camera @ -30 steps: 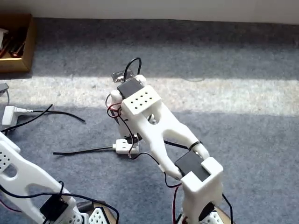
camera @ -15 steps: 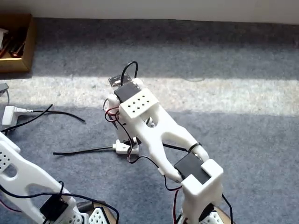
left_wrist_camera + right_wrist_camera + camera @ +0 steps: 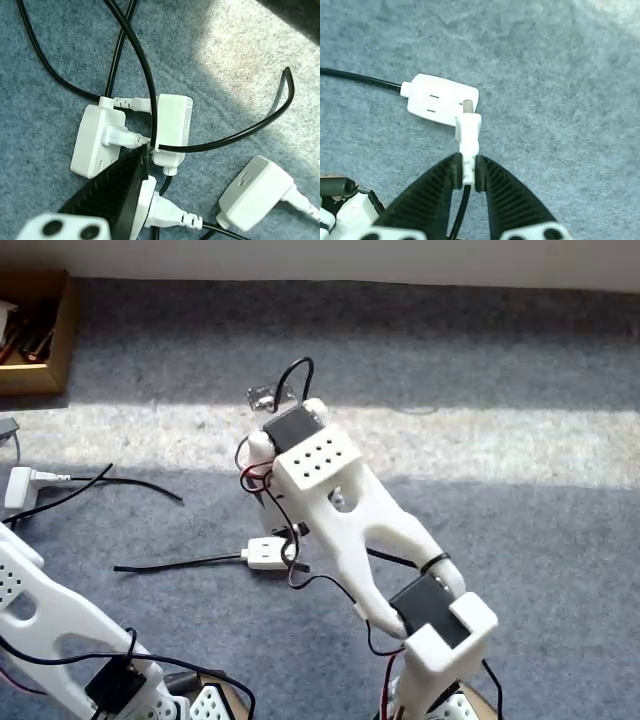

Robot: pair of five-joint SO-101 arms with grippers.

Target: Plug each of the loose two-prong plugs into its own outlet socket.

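Carpet (image 3: 520, 350): grey, crossed by a sunlit band, with a wooden box (image 3: 35, 340) at its far left corner.
Right arm (image 3: 340, 505): stretched out over the middle of the carpet, wrist bent downward.
Right gripper (image 3: 466, 167): clamped on one white two-prong plug (image 3: 469, 135), whose cord runs back between the jaws.
Plug position: prongs point at the near corner of the outlet socket (image 3: 437, 102), beside its slots. Whether they touch cannot be told.
Outlet socket count: one under this arm, lying flat mid-carpet, its black cord running toward the left edge.
Left arm (image 3: 60, 625): folded low at the near left corner.
Left gripper (image 3: 132, 170): over a tangle of black cords; it is fully open.
Tangle: three white socket blocks (image 3: 97, 140) close together and several white ribbed plugs (image 3: 167, 215).
Left edge: one more white block (image 3: 20, 485) on a black cord.
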